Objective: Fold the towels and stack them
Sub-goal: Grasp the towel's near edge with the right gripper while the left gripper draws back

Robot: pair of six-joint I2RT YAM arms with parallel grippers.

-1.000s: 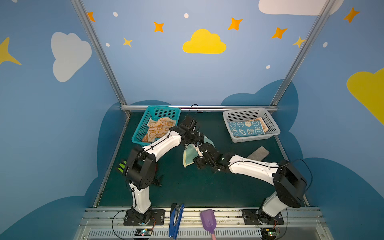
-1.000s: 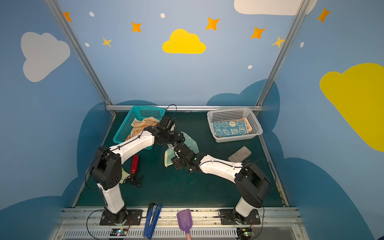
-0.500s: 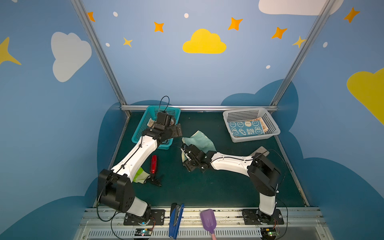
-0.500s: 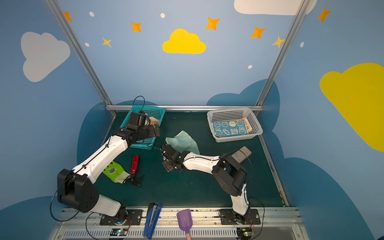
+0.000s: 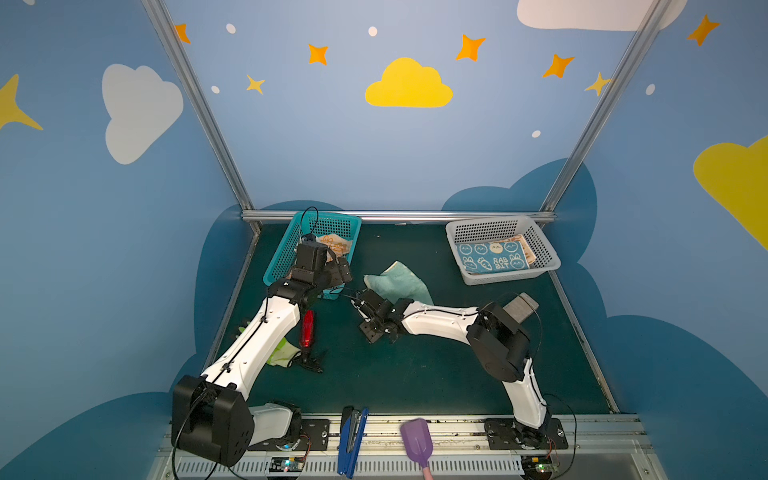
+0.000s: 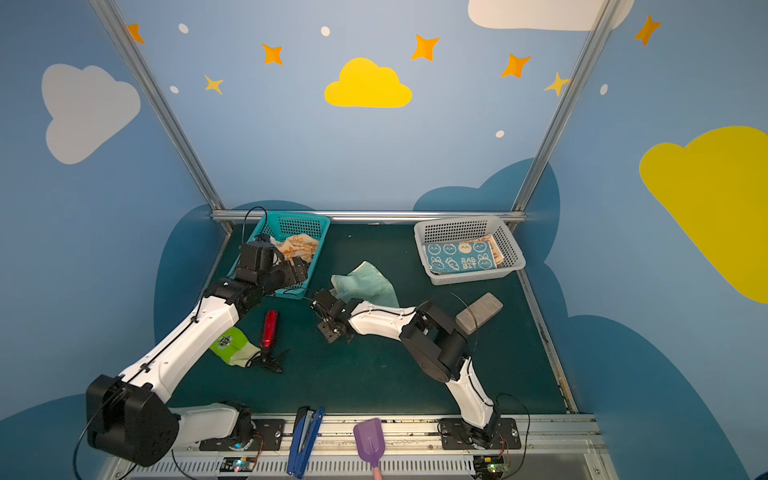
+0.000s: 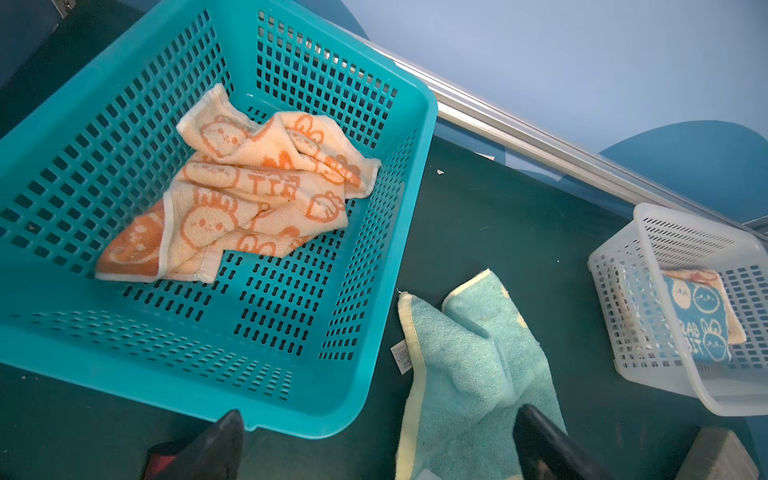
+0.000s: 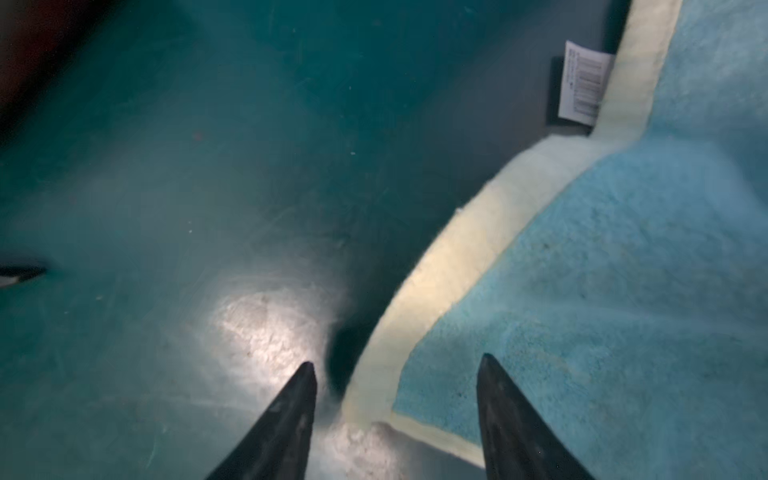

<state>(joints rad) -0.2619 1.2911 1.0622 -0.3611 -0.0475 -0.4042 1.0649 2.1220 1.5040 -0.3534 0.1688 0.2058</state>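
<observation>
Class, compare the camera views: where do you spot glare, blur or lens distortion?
Right wrist view: soft throughout, with a white glare patch on the green mat beside the mint towel. Left wrist view: sharp, the weave of the orange rabbit towel crisp. Both top views: evenly lit, aluminium posts splayed by the wide lens.

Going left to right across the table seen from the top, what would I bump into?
In a top view: green glove → red tool → mint-green towel → white basket.
</observation>
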